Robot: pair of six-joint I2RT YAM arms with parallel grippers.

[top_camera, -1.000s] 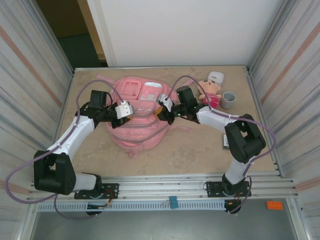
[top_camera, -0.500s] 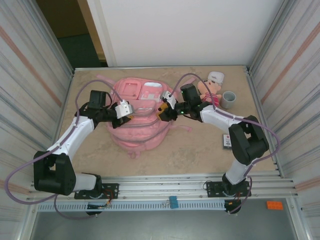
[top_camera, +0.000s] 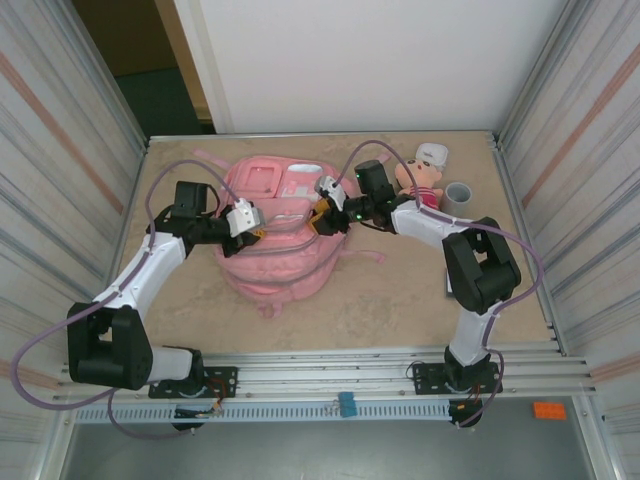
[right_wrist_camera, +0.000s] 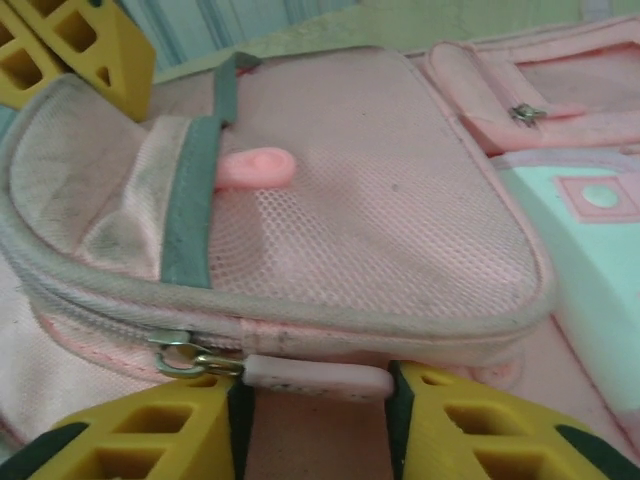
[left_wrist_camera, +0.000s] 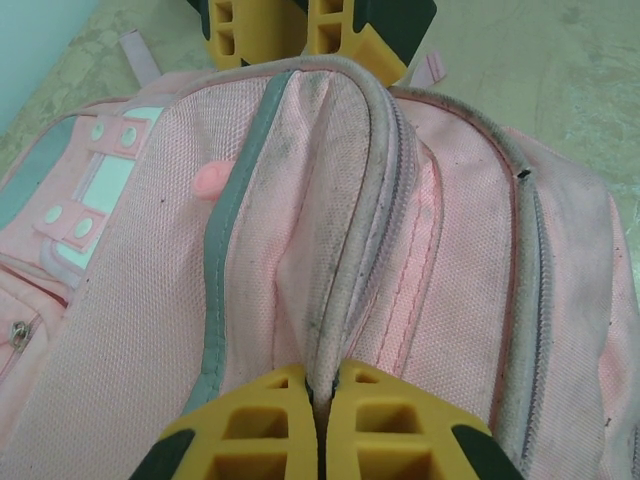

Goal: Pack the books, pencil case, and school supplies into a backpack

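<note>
backpack (top_camera: 280, 265) rim pinched in my left jaws; right jaws narrow around zipper pull (right_wrist_camera: 315, 378), grip unclear: clamp squarely, drag along track.

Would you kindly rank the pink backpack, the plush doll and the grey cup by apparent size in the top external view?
1. backpack, by far the largest.
2. plush doll, clearly smaller.
3. grey cup, the smallest.

Left gripper (left_wrist_camera: 318, 388), right gripper (right_wrist_camera: 316, 385): clamped, still closing.
</note>
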